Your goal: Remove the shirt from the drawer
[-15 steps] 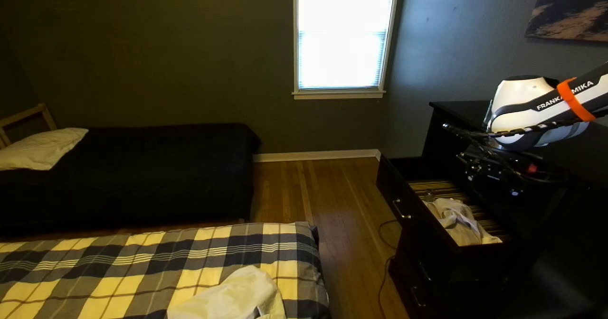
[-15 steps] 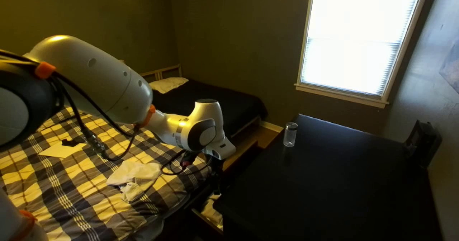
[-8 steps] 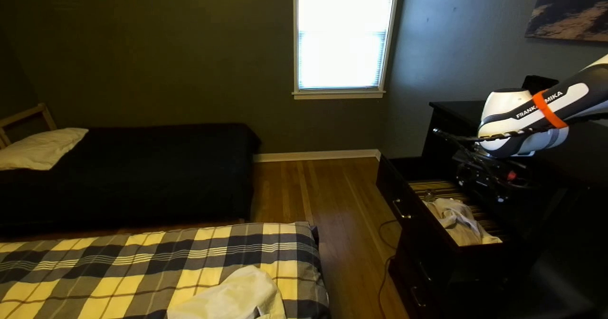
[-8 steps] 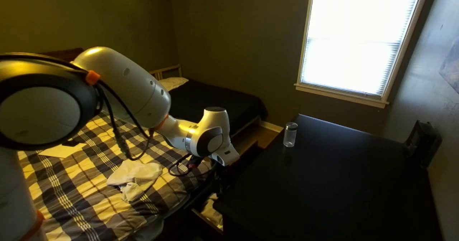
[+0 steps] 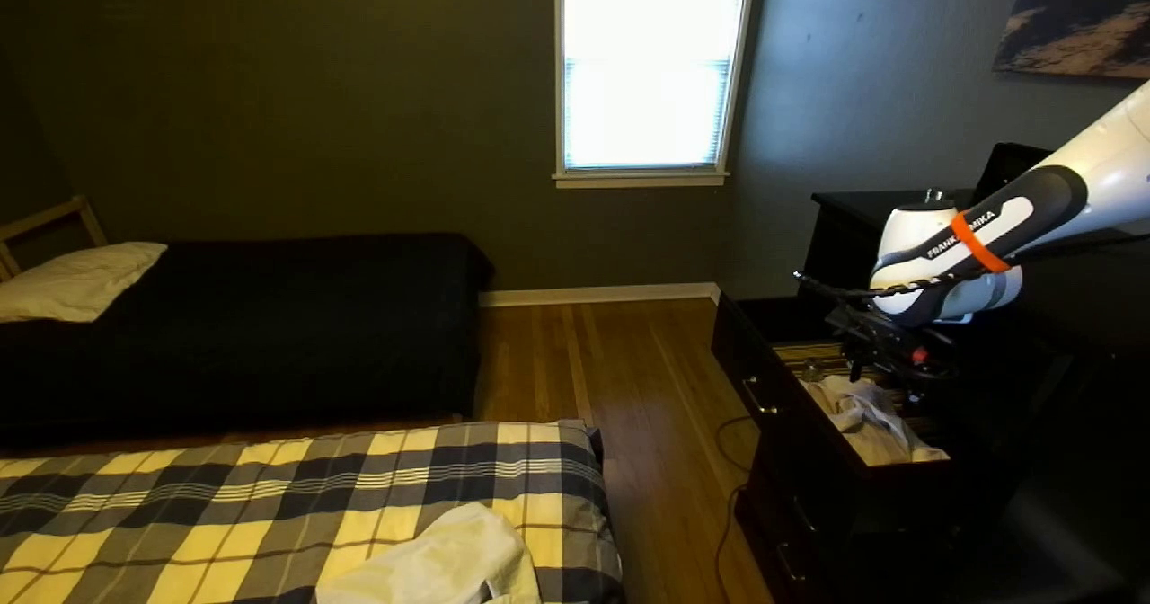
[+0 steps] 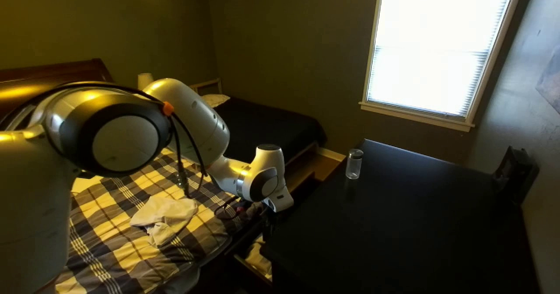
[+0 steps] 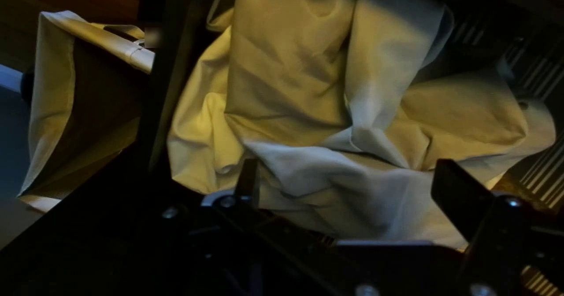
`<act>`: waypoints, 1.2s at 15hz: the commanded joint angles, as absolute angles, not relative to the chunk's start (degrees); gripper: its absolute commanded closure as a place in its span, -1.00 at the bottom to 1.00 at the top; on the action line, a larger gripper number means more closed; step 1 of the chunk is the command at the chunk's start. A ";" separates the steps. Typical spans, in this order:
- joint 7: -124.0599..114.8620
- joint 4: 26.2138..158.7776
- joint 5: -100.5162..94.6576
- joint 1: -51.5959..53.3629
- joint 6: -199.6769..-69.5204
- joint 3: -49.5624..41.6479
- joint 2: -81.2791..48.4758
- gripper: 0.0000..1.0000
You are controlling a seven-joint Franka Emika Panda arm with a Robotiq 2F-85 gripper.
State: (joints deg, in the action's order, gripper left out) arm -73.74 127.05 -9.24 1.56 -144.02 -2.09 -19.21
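The pale beige shirt lies crumpled in the open drawer of the black dresser. It fills much of the wrist view, and part of it shows in an exterior view. My gripper is open, its two black fingers wide apart with shirt cloth seen between and beyond them. In an exterior view the gripper is above the back part of the drawer, just behind the shirt. I see no cloth pinched. The drawer's wall runs left of the shirt.
The dresser top overhangs beside the arm and carries a glass jar and a dark device. A small clear jar is in the drawer. Another pale cloth lies on the plaid bed.
The arm has moved down and outward from the dresser, bringing the gripper lower and closer over the drawer and shirt. The shirt and drawer have not moved.
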 commanded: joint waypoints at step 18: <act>-72.92 121.73 -1.64 5.65 -147.93 -4.72 -27.71 0.00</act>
